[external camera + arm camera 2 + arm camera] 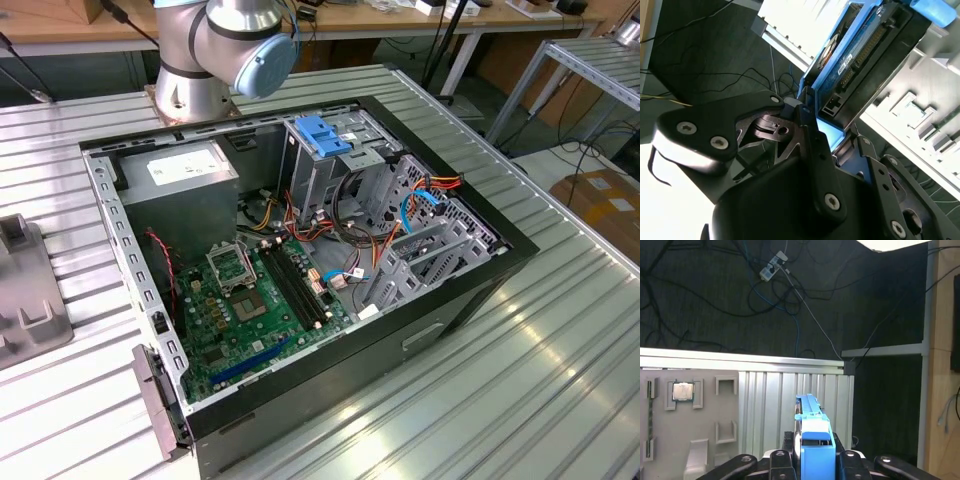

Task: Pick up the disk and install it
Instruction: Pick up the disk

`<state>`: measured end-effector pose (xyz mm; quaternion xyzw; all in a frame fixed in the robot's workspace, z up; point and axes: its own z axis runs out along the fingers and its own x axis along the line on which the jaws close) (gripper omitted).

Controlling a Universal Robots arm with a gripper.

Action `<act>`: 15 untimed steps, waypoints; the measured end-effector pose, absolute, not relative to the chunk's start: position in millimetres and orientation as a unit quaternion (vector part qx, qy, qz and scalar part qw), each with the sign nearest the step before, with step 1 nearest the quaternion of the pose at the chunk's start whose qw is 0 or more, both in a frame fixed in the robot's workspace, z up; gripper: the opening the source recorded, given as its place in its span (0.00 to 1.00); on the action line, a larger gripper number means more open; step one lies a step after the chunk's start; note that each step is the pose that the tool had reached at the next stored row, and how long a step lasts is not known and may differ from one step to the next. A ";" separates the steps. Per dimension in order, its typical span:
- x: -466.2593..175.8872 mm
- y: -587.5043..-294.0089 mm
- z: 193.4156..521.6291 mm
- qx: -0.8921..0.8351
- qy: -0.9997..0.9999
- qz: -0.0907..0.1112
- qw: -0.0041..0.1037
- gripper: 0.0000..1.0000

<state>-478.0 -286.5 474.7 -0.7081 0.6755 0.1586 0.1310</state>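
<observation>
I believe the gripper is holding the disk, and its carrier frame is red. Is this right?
Not quite. The gripper does hold the disk, but its carrier frame is bright blue, not red; the first wrist view shows it.

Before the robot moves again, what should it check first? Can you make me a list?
1. Hold on the disk: ok, the gripper is shut on its blue frame in both wrist views.
2. Blue frame centred in the grip: ok, in the first wrist view.
3. The computer case open: ok, in the exterior view.
4. Free slot in the drive cage: cannot tell.
5. The loose cables beside the cage: not ok, they might snag.
</observation>
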 end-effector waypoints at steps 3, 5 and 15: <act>-478.0 -286.5 477.2 -0.708 0.675 0.161 0.133 0.37; -478.0 -286.5 479.7 -0.707 0.675 0.163 0.135 0.37; -478.0 -286.5 480.9 -0.716 0.686 0.107 0.077 0.37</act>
